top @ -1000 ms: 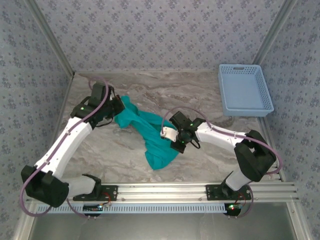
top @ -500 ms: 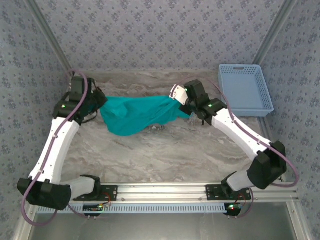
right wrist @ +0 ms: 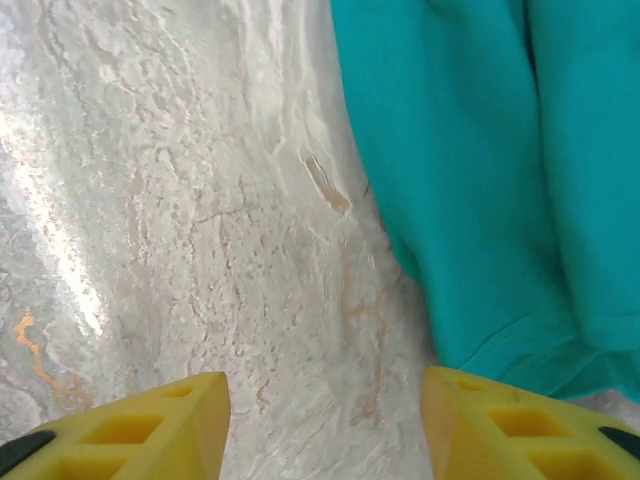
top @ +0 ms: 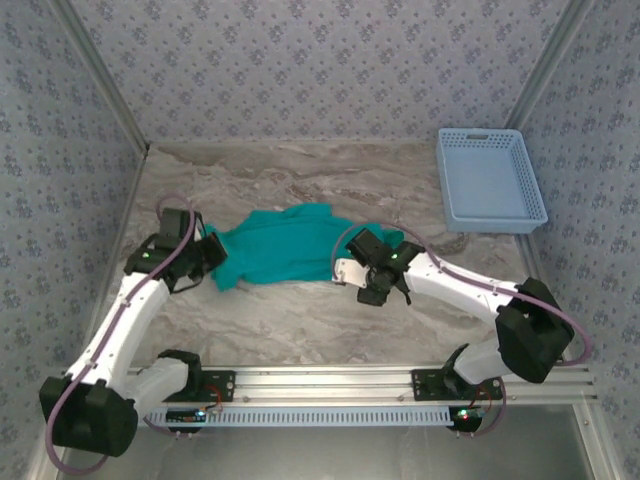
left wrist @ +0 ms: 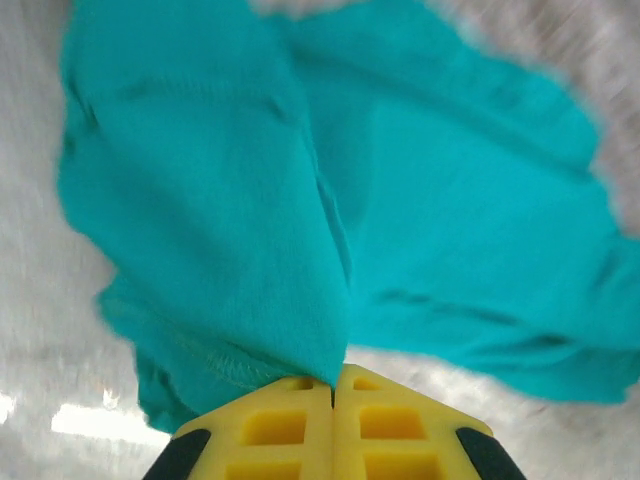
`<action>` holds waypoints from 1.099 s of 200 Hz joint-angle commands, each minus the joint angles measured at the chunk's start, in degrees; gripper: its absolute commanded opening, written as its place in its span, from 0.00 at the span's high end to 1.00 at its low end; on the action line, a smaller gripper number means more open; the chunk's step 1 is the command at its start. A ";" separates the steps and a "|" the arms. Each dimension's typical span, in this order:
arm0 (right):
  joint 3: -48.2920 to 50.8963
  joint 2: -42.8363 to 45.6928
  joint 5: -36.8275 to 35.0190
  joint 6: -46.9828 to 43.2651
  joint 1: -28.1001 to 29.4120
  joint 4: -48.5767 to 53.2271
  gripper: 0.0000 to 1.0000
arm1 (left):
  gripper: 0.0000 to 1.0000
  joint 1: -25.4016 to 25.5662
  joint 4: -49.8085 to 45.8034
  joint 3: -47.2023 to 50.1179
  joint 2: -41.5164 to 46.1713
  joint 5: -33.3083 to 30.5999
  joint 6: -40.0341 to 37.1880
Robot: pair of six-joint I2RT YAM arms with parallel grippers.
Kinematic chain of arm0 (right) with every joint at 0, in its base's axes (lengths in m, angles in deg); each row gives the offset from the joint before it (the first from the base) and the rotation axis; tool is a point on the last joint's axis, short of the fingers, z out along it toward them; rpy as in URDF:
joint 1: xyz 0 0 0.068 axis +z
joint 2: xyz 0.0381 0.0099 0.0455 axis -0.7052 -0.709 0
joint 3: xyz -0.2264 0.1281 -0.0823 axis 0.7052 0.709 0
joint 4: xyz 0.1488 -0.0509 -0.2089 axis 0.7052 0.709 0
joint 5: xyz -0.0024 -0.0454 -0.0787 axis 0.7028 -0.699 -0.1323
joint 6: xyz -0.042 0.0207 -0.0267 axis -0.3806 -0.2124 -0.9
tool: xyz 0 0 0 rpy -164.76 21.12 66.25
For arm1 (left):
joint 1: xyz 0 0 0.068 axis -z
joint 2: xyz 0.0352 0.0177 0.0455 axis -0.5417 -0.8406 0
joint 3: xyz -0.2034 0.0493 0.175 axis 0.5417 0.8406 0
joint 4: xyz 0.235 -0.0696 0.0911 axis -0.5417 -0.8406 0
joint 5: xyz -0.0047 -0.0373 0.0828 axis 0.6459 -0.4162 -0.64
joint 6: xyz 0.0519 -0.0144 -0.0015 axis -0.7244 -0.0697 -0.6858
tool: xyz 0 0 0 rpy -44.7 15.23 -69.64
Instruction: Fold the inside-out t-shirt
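Left tool (left wrist: 333, 378) raised, tight on t-shirt (left wrist: 460, 190)

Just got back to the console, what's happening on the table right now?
The left end effector is shut on the left edge of the teal-green soft fabric t-shirt, which lies rumpled on the marbled table, not yet folded. The right end effector is open and holds nothing, hovering over bare table just beside the shirt's edge. The light blue plastic basket sits apart at the far right.
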 commanded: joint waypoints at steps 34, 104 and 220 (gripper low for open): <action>-8.65 -4.77 5.76 17.01 -16.12 -7.99 0.29 | 1.00 -0.40 -2.37 2.15 2.12 4.98 0.20; -4.42 -9.91 16.77 37.12 -22.46 -9.19 0.36 | 0.30 -4.90 -5.20 4.14 4.03 2.38 1.29; -8.53 -17.48 18.79 31.24 -23.37 -14.87 0.39 | 0.22 -4.76 6.19 23.70 1.92 -7.57 11.22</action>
